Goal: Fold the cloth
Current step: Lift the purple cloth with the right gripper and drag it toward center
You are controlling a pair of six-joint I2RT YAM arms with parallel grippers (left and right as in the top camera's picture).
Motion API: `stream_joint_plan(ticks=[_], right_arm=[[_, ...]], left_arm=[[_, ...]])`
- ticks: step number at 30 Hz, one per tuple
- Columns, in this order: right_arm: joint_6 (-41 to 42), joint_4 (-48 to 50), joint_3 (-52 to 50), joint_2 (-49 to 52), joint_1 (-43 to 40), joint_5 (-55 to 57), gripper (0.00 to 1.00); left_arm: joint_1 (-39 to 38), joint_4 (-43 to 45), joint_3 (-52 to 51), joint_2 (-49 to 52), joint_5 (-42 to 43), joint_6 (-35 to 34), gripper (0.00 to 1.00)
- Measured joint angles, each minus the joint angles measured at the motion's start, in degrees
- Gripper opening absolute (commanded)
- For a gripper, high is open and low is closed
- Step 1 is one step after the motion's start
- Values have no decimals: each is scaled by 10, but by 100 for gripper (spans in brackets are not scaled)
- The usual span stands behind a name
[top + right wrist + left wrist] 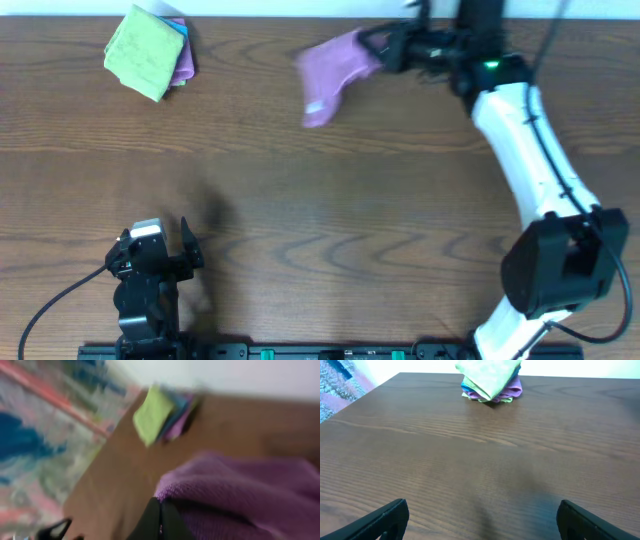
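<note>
A purple cloth [330,72] hangs from my right gripper [378,48] at the far middle of the table, one end trailing down toward the wood. In the right wrist view the purple cloth [240,495] fills the lower right and the black fingers [160,522] are pressed together on its edge. My left gripper [155,255] rests near the front left edge, open and empty; its two fingertips show at the bottom corners of the left wrist view [480,520].
A stack of folded cloths, green on top with pink and blue beneath [150,50], lies at the far left corner; it also shows in the left wrist view [491,380] and the right wrist view [160,415]. A white wall runs along the table's far edge.
</note>
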Motion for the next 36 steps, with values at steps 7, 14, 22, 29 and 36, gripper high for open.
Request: stream_joint_plan(ticks=[7,14,22,29,36], right_arm=[[-54,-135,0,3,111,70,1],[-65,-397,-2,3,130,299,99],[-78,-415,-3,3,129,386,99],[-144,-321,-60,6,129,397,1],[-156,-244,-134,14,147,398,1]], left_arm=[[0,0,0,0,0,0,95],[0,0,0,0,0,0,95],[0,0,0,0,0,0,95],[0,0,0,0,0,0,96],[0,0,0,0,0,0,95]])
